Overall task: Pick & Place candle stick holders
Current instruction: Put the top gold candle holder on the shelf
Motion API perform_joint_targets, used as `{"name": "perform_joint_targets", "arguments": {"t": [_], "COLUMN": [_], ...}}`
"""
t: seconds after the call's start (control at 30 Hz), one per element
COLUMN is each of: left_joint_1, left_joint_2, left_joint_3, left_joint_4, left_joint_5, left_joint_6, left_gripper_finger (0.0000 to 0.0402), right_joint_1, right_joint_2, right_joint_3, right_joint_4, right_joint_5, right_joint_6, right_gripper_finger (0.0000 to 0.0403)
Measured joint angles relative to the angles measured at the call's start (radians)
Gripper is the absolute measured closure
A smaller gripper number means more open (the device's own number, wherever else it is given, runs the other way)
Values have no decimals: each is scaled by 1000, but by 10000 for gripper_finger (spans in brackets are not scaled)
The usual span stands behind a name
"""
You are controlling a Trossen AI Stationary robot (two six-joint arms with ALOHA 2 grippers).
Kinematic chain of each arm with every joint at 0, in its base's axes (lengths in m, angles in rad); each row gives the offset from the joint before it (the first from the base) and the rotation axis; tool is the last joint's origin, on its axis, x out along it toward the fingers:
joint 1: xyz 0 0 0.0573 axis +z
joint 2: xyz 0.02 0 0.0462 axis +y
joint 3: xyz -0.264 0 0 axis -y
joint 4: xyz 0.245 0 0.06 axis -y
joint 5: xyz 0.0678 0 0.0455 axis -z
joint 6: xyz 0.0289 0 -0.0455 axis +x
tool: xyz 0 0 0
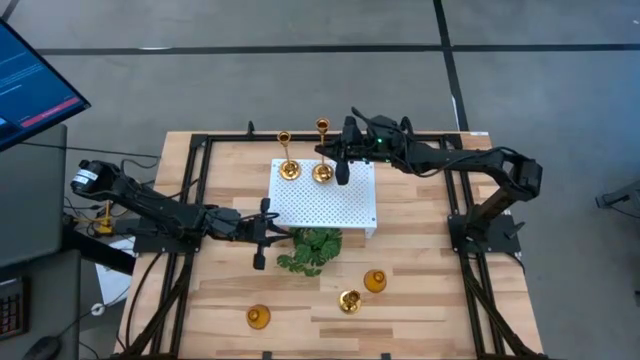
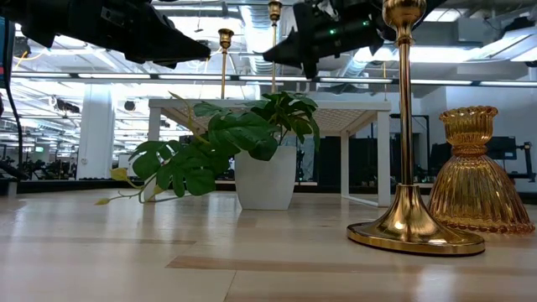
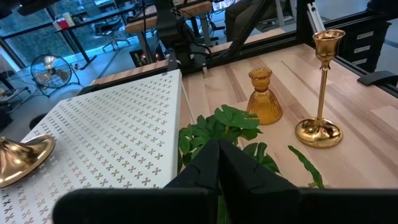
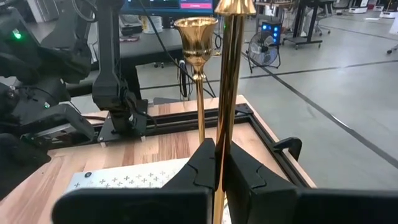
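Candle stick holders number 5. From the high view, 2 tall ones stand on the white platform (image 1: 325,193): one (image 1: 287,156) beside my right gripper (image 1: 342,168), the other (image 1: 322,150) right at its closed fingers. 1 tall (image 1: 350,300) and 2 short ones (image 1: 375,281) (image 1: 259,318) wait on the worktop (image 1: 420,290), well apart from it beyond the plant (image 1: 312,249).

Low view: heavy-looking round base (image 2: 415,228), thin stem; I judge them stiff, slick and top-heavy.

Left wrist view: my left gripper (image 3: 217,163) is closed on nothing above the plant.

Right wrist view: the gripper is shut beside the stem (image 4: 225,93), high up. The platform's far edge is near; open room lies toward the plant.
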Motion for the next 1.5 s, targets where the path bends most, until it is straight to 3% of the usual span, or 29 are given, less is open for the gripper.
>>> {"name": "perform_joint_targets", "arguments": {"t": [0.83, 1.23, 1.5], "left_joint_1": [0, 0, 0], "left_joint_2": [0, 0, 0], "left_joint_3": [0, 0, 0], "left_joint_4": [0, 0, 0], "left_joint_5": [0, 0, 0], "left_joint_6": [0, 0, 0], "left_gripper_finger": [395, 394, 392], "right_joint_1": [-12, -13, -20], "right_joint_2": [-1, -6, -86], "right_joint_3": [-1, -2, -2], "right_joint_4": [-40, -51, -126], "right_joint_5": [3, 3, 3], "right_joint_6": [-4, -15, -31], "right_gripper_finger": [386, 289, 231]}}
